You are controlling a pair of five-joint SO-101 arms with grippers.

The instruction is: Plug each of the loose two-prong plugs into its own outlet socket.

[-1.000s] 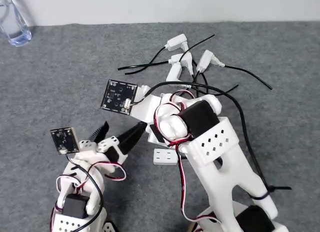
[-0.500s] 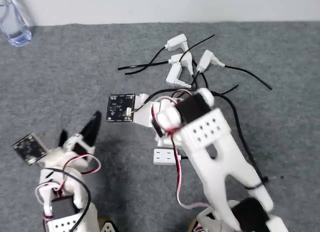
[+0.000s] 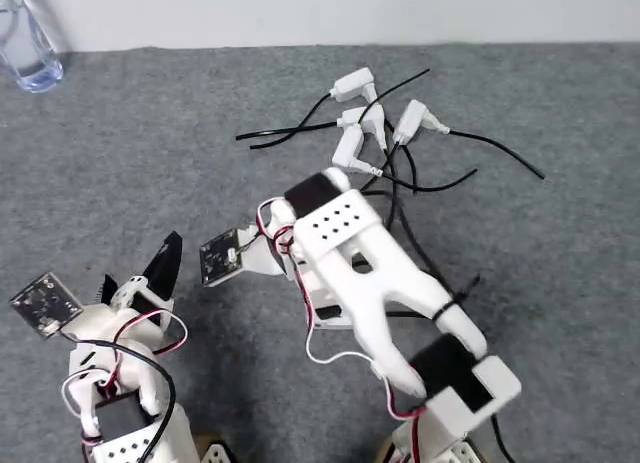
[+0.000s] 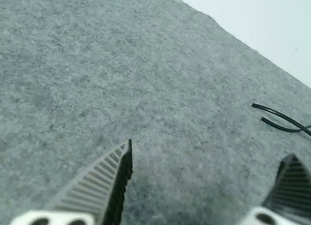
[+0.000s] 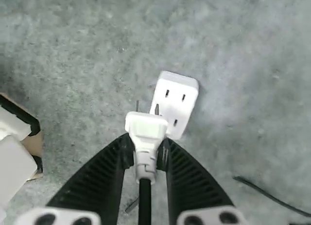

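Progress shows on the right side: since a second ago the right arm (image 3: 350, 253) has folded back over the outlet (image 5: 176, 102). We now see the right gripper (image 5: 145, 154) clamped on a plug (image 5: 146, 129), its cord (image 5: 144, 200) trailing back between the jaws. The outlet lies just ahead of those jaws, with the prongs aimed at it but not yet in and a little to one side of the slots. The left gripper (image 4: 204, 186) has drawn away, jaws wide, nothing between them, bare mat (image 4: 121, 79) ahead. Other plugs (image 3: 352, 83) wait well beyond both. We judge insertion comes next, after a small alignment.
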